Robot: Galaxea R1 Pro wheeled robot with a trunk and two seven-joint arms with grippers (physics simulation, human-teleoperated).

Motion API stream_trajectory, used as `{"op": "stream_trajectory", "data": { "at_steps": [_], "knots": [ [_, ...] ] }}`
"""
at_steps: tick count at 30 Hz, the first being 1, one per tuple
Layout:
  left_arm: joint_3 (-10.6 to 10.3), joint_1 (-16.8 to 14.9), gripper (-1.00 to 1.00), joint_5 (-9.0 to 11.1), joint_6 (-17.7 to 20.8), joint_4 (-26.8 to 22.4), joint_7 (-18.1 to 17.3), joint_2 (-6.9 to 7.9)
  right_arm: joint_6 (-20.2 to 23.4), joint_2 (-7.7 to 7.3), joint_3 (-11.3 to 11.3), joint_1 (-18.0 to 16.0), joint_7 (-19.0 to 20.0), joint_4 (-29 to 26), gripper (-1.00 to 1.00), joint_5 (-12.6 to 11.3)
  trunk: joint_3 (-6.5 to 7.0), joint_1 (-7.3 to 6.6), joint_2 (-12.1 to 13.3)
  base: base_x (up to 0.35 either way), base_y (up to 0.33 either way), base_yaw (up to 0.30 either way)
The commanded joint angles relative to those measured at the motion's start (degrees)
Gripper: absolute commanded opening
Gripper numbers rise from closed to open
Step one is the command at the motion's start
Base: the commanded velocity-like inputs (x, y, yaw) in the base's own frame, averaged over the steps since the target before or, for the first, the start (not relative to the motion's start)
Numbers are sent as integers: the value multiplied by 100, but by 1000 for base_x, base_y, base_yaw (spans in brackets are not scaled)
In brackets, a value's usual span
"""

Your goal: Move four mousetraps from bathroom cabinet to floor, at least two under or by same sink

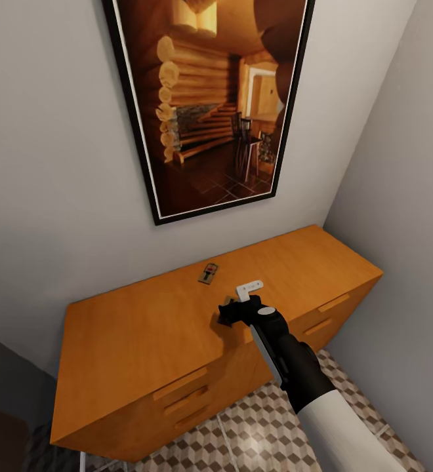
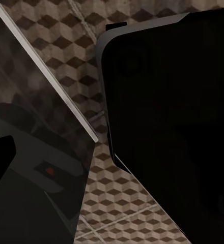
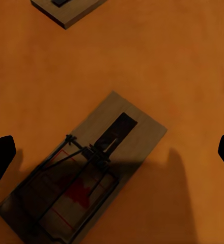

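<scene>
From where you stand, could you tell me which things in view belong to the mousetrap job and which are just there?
For the job:
mousetrap under the open right gripper
second mousetrap farther back on the top
cabinet
bathroom floor

Just there:
framed log-cabin picture
small white piece by the gripper

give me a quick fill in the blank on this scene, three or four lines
1. The mousetrap below the right hand lies flat on top of the ____.
2. The right hand's fingers stand wide ____ on either side of that mousetrap.
3. On the wall above the cabinet hangs a framed ____ of a log cabin interior.
4. The floor in front of the cabinet is tiled in a ____ pattern.

Missing words: cabinet; open; picture; cube
</scene>
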Motion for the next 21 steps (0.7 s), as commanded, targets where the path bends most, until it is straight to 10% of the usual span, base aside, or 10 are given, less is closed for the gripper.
{"op": "stream_trajectory", "data": {
  "at_steps": [1,21],
  "knots": [
    [-49,-9,100,42,-43,24,7,-3,29,-1,2,-5,12,-3,100,24,-10,3,-11,0,0,0],
    [-49,-9,100,42,-43,24,7,0,5,-2,2,-5,37,203,100,22,-10,3,-11,0,0,0]
  ]
}}
